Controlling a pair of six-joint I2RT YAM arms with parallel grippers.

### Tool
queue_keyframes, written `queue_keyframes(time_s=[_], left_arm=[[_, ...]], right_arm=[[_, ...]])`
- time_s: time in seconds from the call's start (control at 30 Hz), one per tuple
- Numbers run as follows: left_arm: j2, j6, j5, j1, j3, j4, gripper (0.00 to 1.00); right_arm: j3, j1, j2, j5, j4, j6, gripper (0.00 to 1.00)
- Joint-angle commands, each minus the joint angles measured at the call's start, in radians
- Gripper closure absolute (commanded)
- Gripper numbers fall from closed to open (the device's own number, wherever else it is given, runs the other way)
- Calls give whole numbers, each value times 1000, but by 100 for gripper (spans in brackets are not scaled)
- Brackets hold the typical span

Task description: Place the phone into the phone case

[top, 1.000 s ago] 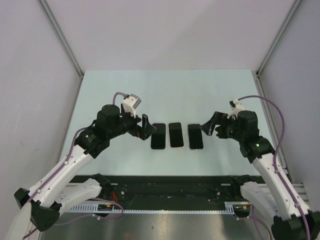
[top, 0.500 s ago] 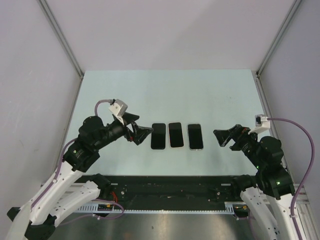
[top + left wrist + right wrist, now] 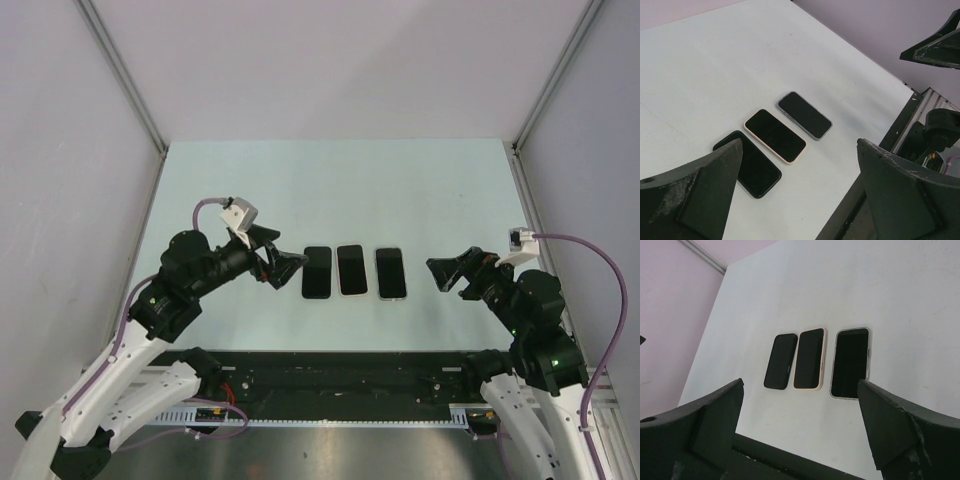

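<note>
I can read no brand, label or writing anywhere. 3 flat, round-cornered slabs with glossy black faces lie close side by side at the centre of the top view, on the matte pale tabletop [image 3: 330, 190]: a plain black slab [image 3: 317, 272] on the left, a peach-rimmed slab [image 3: 351, 269] in the middle, a silvery-rimmed clear slab [image 3: 391, 273] on the right. I cannot tell which is the bare phone and which the case. My left gripper [image 3: 281, 254] and right gripper [image 3: 443, 274] gape wide, holding nothing, flanking the row. My scuffed black wedge fingers [image 3: 690, 200] are cut off by the bottom edges of both wrist views.
</note>
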Motion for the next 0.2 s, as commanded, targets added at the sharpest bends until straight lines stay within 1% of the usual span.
queue_keyframes(time_s=[0.0,0.17], left_arm=[[-5,21,4,5,2,28,0],[-6,24,-5,3,2,28,0]], right_arm=[[32,5,2,0,23,-1,0],[32,5,15,-1,22,2,0]])
